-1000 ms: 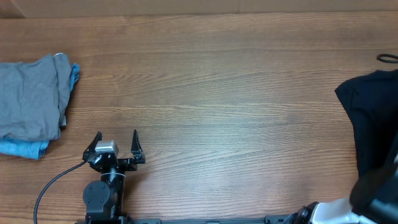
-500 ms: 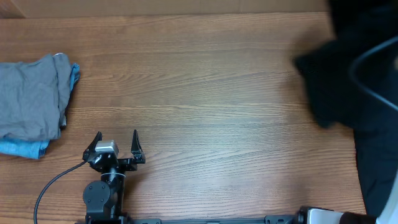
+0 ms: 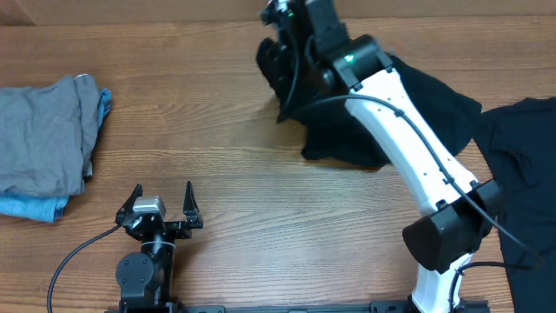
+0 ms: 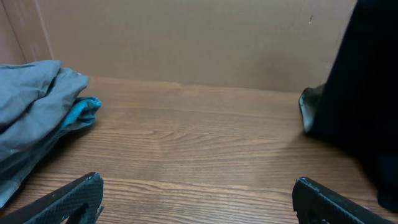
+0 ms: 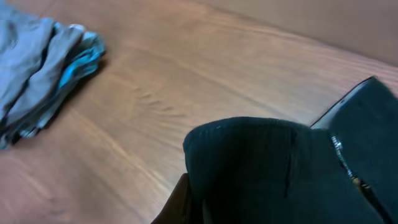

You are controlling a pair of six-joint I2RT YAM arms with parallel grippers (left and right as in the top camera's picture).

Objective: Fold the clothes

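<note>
1. Step in hand: laying out. The right gripper [image 3: 287, 30], clamped on a black shirt [image 3: 334, 135], holds it over the far centre of the table [image 3: 261, 183] (hem trailing rightward).
2. Left gripper [image 3: 163, 188]: jaws wide apart, empty.
3. Next: lower the shirt and spread it flat. The grip seems to be at an edge, but cloth blocks the wrist view.

One black garment [image 3: 417, 109] is spreading in soft folds over the far right part of the desk [image 3: 261, 174]. Its left end is standing bunched and raised (the cloth is looking thick and doubled over there). A second black garment [image 3: 526, 174] is lying at the desk's right edge, running toward the near side, just beside the first; whether they are touching is unclear.
</note>
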